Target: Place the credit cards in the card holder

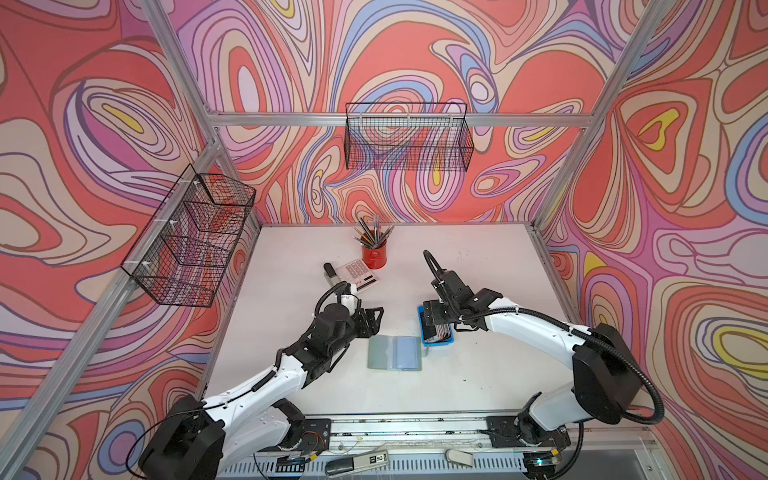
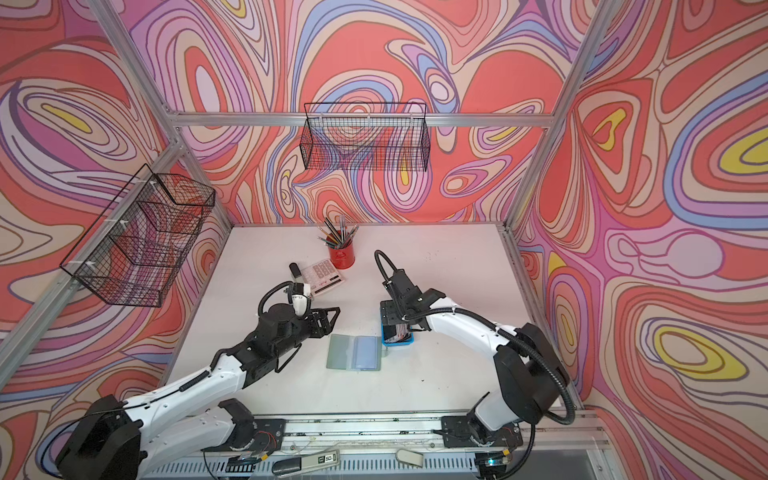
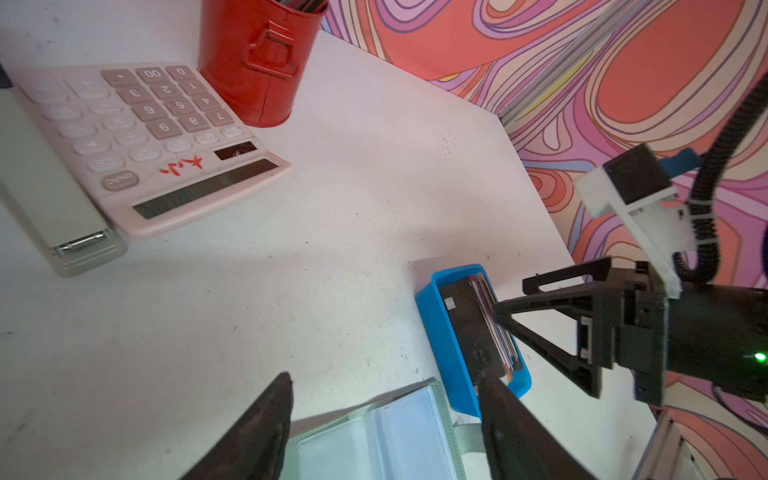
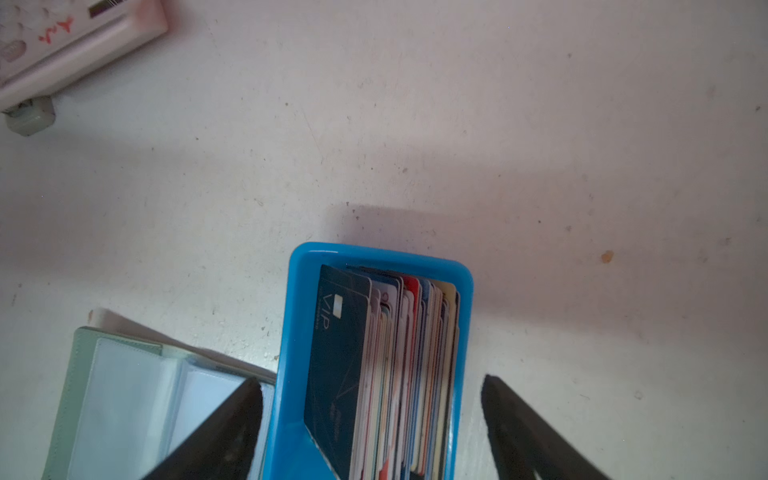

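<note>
Right tool [image 4: 370, 380] is sitting closest to the lens in its own wrist view, fingers spreading wide on either side of the blue tray [image 4: 286, 332], pinching nothing. That view is giving me the best look at the credit cards [image 4: 399, 365]: they're all standing on edge, packed in the tray, with a dark navy VIP card [image 4: 338, 357] leaning on the side facing the card holder [image 4: 124, 399]. Both top views are hiding most of that, since the tool is hovering right over the tray [image 1: 438, 343], so I'm only getting a sliver of card edges there.

Card holder [image 1: 395, 352] is lying open and flat on the white surface [image 1: 478, 374], clear sleeves up, just beside the tray; can't tell if they're touching. Left tool [image 3: 385, 375] is also spreading open with nothing in it, hanging near the holder on the side away from the tray. Its wrist camera is catching the right tool [image 3: 510, 297] side-on, plus the pink calculator [image 3: 158, 137], a stapler [image 3: 45, 178] and the red pencil cup [image 3: 253, 70] further back. Top views are the ones showing the pencils [image 1: 372, 235] sticking out of that cup.
</note>
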You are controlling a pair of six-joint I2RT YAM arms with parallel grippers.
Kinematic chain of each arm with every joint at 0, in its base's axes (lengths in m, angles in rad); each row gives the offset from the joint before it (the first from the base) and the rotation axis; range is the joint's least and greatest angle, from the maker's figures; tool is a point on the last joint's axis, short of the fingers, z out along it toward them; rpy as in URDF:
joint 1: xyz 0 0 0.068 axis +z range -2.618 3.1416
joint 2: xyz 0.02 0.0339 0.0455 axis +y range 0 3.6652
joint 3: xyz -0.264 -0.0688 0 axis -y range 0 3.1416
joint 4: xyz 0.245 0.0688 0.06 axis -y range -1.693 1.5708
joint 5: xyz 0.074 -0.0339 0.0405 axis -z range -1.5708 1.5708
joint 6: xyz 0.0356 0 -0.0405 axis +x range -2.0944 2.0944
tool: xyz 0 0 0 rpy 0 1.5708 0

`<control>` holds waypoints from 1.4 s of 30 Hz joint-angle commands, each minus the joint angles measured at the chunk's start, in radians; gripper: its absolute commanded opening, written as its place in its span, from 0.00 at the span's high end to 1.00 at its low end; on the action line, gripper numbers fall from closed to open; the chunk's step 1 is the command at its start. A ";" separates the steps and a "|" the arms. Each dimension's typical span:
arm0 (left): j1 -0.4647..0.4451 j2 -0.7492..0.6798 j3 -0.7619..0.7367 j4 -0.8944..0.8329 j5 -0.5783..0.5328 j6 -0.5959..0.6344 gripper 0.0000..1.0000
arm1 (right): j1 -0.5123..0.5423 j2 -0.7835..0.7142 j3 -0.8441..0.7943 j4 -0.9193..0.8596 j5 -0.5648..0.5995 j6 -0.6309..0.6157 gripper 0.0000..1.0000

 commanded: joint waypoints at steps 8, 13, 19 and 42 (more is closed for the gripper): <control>0.005 0.073 0.050 -0.027 0.119 -0.024 0.27 | -0.001 0.020 -0.015 -0.028 0.039 0.019 0.16; 0.005 0.100 0.078 -0.023 0.127 -0.038 0.30 | -0.001 0.036 -0.020 -0.023 0.009 0.017 0.16; 0.005 0.122 0.093 -0.029 0.122 -0.046 0.36 | -0.001 0.059 -0.014 -0.031 0.020 0.021 0.17; 0.005 0.116 0.104 -0.058 0.115 -0.040 0.45 | 0.000 0.122 -0.004 -0.036 0.118 0.003 0.35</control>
